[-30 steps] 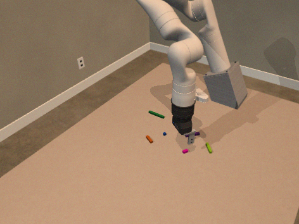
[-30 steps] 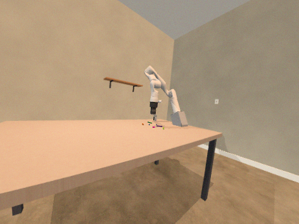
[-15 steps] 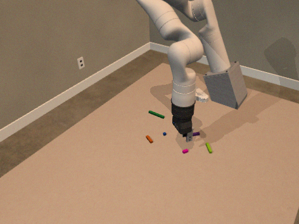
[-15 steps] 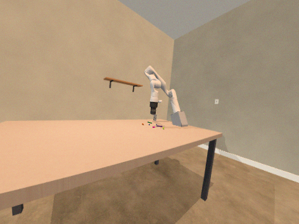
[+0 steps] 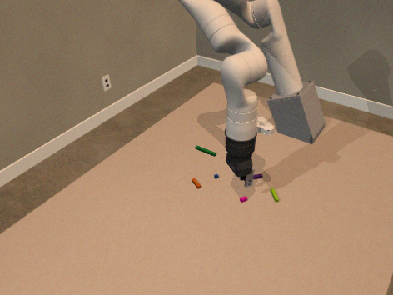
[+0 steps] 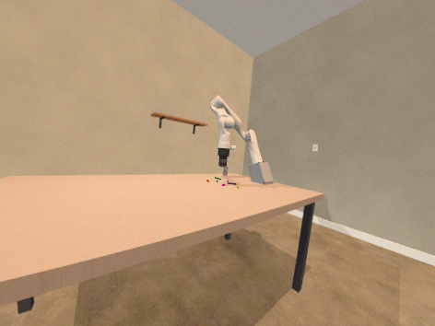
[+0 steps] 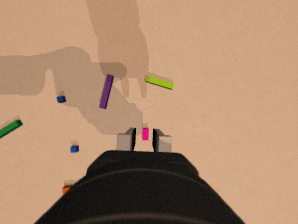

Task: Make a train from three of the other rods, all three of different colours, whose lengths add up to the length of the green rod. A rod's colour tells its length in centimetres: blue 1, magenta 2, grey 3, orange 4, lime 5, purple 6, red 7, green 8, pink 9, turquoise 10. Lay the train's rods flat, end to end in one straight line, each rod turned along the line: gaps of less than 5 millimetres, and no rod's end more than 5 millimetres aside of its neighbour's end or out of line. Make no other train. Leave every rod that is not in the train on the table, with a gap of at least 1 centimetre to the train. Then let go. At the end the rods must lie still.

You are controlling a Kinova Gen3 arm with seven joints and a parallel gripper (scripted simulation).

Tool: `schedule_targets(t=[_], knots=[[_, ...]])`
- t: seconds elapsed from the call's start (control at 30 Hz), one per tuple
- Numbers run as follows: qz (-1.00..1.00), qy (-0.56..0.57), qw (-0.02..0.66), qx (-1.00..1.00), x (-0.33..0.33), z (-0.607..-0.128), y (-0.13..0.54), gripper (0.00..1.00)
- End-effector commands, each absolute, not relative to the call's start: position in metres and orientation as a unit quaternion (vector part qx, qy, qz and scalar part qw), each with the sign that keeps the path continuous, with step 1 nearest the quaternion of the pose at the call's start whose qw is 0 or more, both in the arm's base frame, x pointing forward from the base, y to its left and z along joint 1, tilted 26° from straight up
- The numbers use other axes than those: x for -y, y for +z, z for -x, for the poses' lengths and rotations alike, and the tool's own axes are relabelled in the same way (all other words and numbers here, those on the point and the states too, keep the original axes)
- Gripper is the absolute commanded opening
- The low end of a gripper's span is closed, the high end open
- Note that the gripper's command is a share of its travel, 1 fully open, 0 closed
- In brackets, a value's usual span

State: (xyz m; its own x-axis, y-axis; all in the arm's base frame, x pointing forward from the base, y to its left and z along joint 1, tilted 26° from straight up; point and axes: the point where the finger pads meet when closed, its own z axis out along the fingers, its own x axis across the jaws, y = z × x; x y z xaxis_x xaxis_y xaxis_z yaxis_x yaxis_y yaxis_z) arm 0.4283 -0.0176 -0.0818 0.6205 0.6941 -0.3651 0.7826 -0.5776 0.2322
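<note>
My gripper [image 5: 248,182] hangs above the table with its fingers partly open and nothing between them. In the wrist view the gripper [image 7: 144,140] frames the short magenta rod [image 7: 145,133], which lies flat on the table below; it also shows in the top view [image 5: 243,199]. The purple rod [image 7: 106,91] and the lime rod [image 7: 159,82] lie beyond it, apart from each other. The green rod [image 5: 206,151] lies further off to the left. The orange rod [image 5: 196,182] and a blue rod [image 5: 216,176] lie between. A second blue rod [image 7: 61,99] shows in the wrist view.
The arm's grey base block [image 5: 296,112] stands at the back right of the rods. The table's edges are far from the rods. In the exterior view the rods [image 6: 226,182] are tiny specks near the arm.
</note>
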Motion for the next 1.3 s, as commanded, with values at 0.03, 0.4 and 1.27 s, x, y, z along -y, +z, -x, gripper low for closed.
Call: schedule_targets(t=[0.03,0.4,1.27], knots=[[-0.880,-0.117,0.188,-0.420,0.017,-0.429,-0.081,0.54],[-0.880,-0.117,0.188,-0.421,0.017,-0.429,-0.082,0.54],[-0.878,-0.118,0.188,-0.425,0.029,-0.429,-0.107,0.54]])
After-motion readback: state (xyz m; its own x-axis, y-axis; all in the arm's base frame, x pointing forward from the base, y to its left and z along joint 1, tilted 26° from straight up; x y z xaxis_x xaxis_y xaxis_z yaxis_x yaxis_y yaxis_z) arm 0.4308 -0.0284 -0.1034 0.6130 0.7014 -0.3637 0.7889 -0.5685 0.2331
